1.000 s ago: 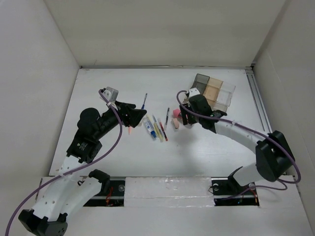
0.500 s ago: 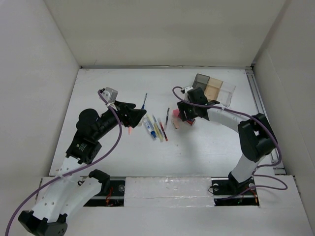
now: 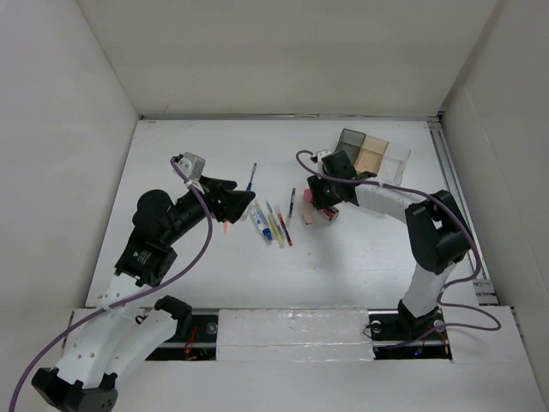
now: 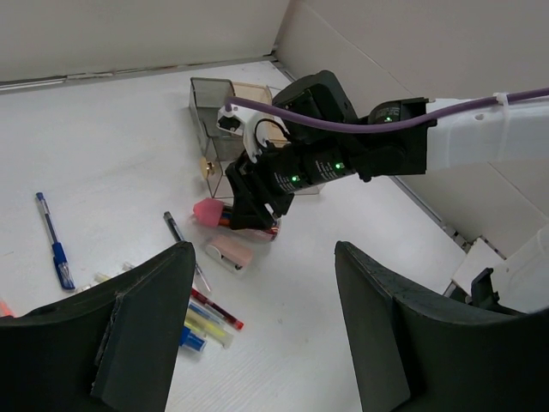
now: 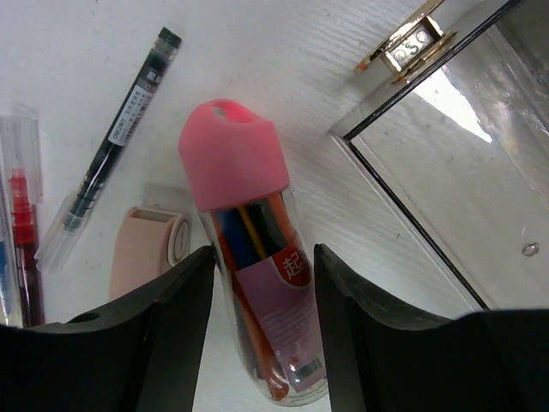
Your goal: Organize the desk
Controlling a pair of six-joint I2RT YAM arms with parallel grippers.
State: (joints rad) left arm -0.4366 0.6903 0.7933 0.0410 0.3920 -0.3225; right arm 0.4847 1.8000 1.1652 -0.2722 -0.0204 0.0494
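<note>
On the white desk (image 3: 214, 137) lies a clear tube of coloured pens with a pink cap (image 5: 232, 163), also seen in the left wrist view (image 4: 206, 210). My right gripper (image 5: 263, 257) has one finger on each side of the tube's body, not yet closed on it as it lies on the desk; from above it (image 3: 324, 206) is left of the clear compartmented tray (image 3: 377, 159). My left gripper (image 4: 262, 257) is open and empty, hovering above the desk left of the loose pens (image 3: 273, 225).
A pink correction-tape holder (image 5: 141, 253) and a black pen (image 5: 116, 129) lie just left of the tube. A blue pen (image 3: 252, 176) lies further back. A small orange item (image 3: 226, 227) lies under the left gripper. A metal rail (image 3: 455, 180) runs along the right edge.
My right arm has swung its elbow in and the gripper has shifted slightly back-left over the tube. The left arm has not moved.
</note>
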